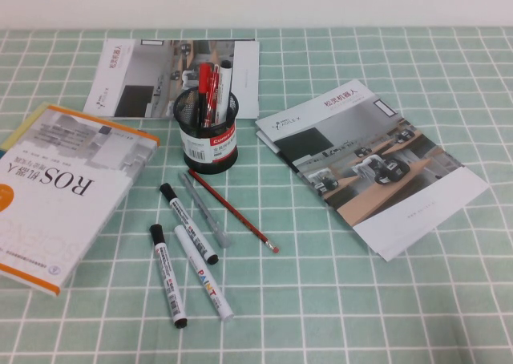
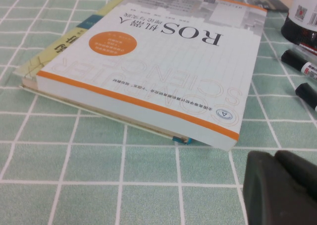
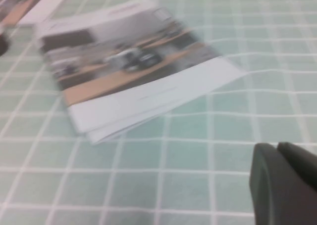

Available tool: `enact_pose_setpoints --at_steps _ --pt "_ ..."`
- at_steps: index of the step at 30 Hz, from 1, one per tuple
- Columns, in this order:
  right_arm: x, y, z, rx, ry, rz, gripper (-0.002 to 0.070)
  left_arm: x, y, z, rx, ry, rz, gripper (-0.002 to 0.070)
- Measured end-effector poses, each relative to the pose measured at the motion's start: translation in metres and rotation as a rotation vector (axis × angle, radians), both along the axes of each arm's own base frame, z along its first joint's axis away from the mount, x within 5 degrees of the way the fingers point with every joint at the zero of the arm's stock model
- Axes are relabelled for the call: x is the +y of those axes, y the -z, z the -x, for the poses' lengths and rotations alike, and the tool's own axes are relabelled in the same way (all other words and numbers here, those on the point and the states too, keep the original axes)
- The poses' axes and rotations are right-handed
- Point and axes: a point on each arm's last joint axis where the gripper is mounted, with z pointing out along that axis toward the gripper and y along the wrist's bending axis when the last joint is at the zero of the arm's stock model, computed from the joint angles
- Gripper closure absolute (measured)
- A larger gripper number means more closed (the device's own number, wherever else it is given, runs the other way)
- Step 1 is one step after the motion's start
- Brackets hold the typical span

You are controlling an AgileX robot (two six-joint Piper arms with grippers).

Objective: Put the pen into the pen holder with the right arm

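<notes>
white markers nearest; pen upright inside pen holder; left gripper, right gripper low over table, jaws pressed together.

ROS book, brochures, white markers

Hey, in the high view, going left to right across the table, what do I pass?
ROS book → pen holder with the pen standing in it → brochure. Neither arm shows in that view; the left end effector and right end effector appear only at the corners of their own wrist views.
</notes>
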Motion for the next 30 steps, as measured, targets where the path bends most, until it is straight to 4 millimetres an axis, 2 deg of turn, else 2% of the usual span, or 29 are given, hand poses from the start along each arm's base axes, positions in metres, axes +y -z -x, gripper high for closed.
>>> enact_pose_setpoints --at_steps 4,9,19,30 --pt "-0.006 0.015 0.010 -0.071 0.066 -0.015 0.0695 0.000 0.000 0.000 0.000 0.000 0.000 0.0679" --pt "-0.008 0.017 0.014 -0.126 0.079 -0.025 0.0695 0.000 0.000 0.000 0.000 0.000 0.000 0.0679" --pt "-0.008 0.020 0.015 -0.088 0.083 -0.022 0.0695 0.000 0.000 0.000 0.000 0.000 0.000 0.0679" --pt "-0.001 0.026 0.017 -0.039 -0.011 0.063 0.0695 0.000 0.000 0.000 0.000 0.000 0.000 0.0679"
